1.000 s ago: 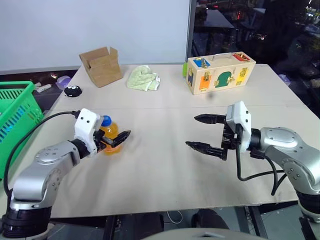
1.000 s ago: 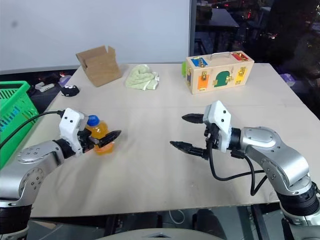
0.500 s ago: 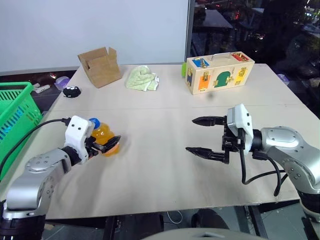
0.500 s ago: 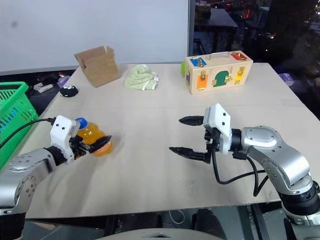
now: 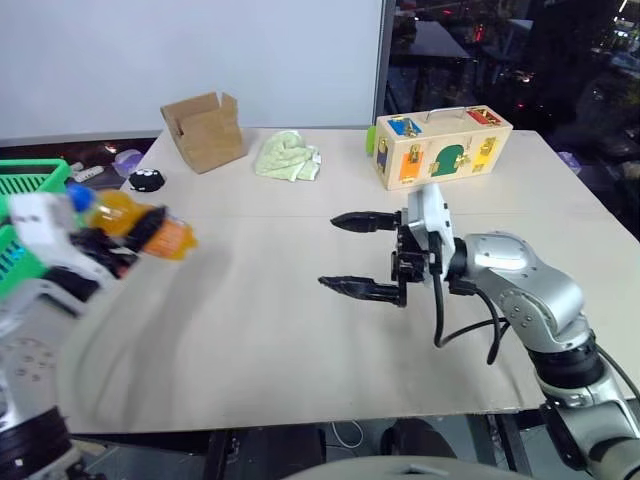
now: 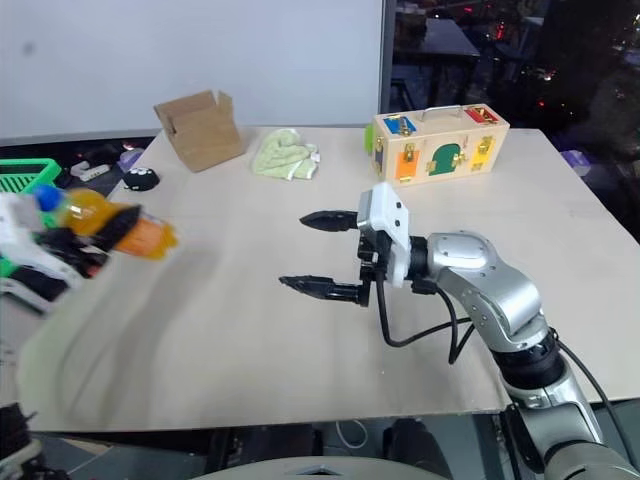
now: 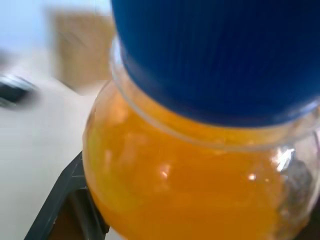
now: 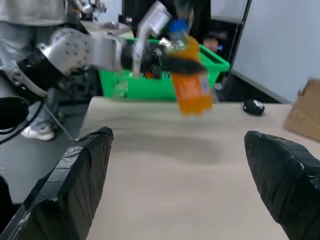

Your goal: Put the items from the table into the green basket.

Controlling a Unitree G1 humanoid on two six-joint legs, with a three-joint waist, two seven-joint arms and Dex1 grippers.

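While the left claw [image 5: 120, 235] grips the orange-drink bottle [image 5: 135, 222], the green basket [image 5: 30, 180] waits just beyond it.

Held clear above the surface [image 5: 300, 340], the bottle lies tilted on its side, blue cap toward the basket, base toward the middle of the surface. From the basket, the bottle sits just outside the near rim, so I'd judge the carry needs to go inward over that rim. Well away from the basket, the right claw [image 5: 350, 255] hangs empty with its fingers spread wide; the left arm is plainly nearer.
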